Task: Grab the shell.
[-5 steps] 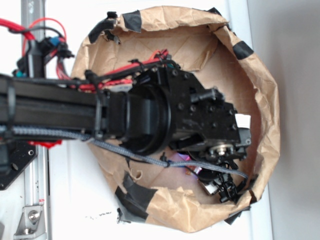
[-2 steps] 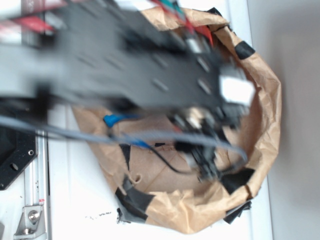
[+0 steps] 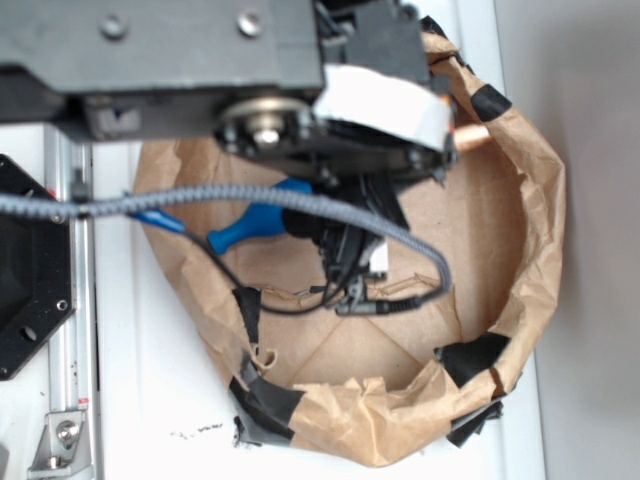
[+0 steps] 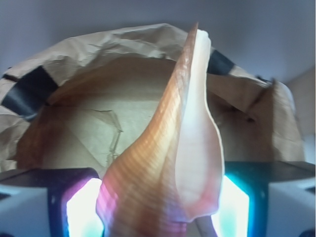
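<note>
1. Overhead, the paper basin [image 3: 535, 200] sits on the white counter [image 3: 150, 400], blue toy [image 3: 250, 225] inside at left.
2. Between the pincer [image 4: 158, 207] pads, clamped tight, stands the shell [image 4: 168, 163], tip pointing up.
3. Best lift straight, keeping squeeze steady.

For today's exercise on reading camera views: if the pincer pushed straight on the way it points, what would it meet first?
Probably the brown paper wall beyond the shell held in the pincer; depth is unclear.

One shell [image 4: 168, 163]; one blue pin [image 3: 250, 225]
</note>
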